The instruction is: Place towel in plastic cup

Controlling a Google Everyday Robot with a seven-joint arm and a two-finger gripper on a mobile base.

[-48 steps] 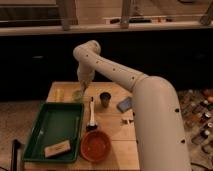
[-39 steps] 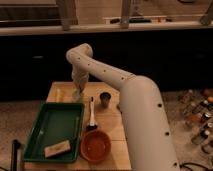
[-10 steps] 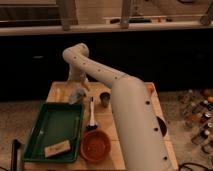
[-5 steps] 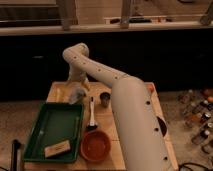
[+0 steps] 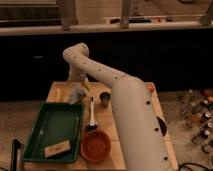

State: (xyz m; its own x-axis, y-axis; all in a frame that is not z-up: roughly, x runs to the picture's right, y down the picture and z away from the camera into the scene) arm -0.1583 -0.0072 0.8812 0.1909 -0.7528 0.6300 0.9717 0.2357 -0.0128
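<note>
At the far-left worktop [image 5: 59, 92] corner, the pincer [image 5: 78, 82] hangs directly above the pale towel [image 5: 76, 94], apparently to handle it; it is open and holds nothing.

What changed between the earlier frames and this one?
The arm moved slightly left, keeping the gripper at the back-left corner, just above a pale bundle. In the last second it barely moved. It holds nothing. The green tray, red bowl, brush and dark cup stayed put.

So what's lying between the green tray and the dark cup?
A brush, seen in the camera view, beside the tray's right edge. The gripper is behind the tray, left of the cup.
</note>
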